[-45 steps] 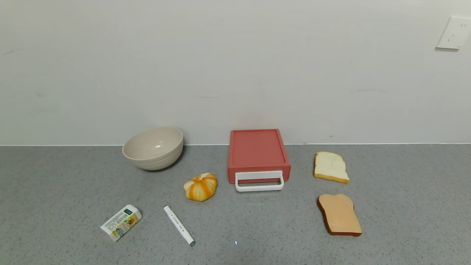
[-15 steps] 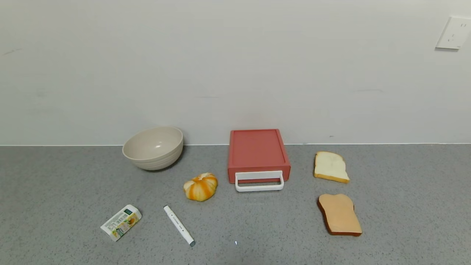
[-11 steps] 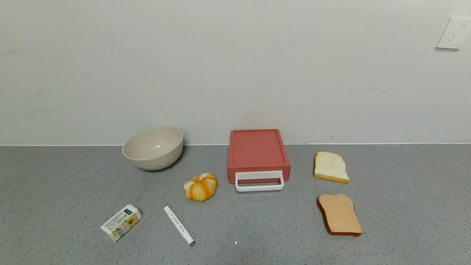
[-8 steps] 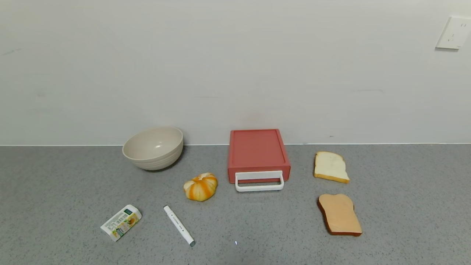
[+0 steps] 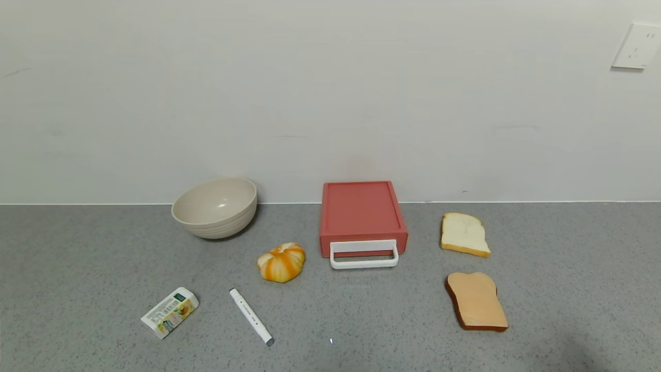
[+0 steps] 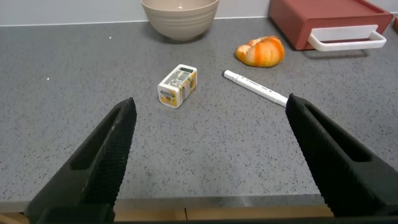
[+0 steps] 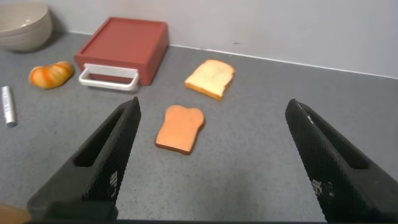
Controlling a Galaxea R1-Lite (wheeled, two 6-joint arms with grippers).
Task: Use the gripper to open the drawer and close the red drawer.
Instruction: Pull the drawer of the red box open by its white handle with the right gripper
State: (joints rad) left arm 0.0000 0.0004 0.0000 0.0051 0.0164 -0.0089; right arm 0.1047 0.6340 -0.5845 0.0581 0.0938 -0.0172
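The salmon-red drawer [image 5: 361,212] stands against the back wall, shut, with its white loop handle [image 5: 364,256] facing me. It also shows in the left wrist view [image 6: 323,15] and the right wrist view [image 7: 124,43]. Neither arm shows in the head view. My left gripper [image 6: 210,102] is open and empty over the table's front edge, near the carton and pen, far from the drawer. My right gripper [image 7: 213,104] is open and empty, high over the front right of the table, before the toast slice.
A beige bowl [image 5: 215,206] stands at the back left. An orange-and-white croissant [image 5: 281,262] lies left of the handle. A white pen [image 5: 251,316] and a small carton [image 5: 170,312] lie front left. A white bread slice [image 5: 463,234] and a brown toast slice [image 5: 476,301] lie on the right.
A faint shadow has appeared on the table's front right corner in the head view. Nothing on the table has moved.
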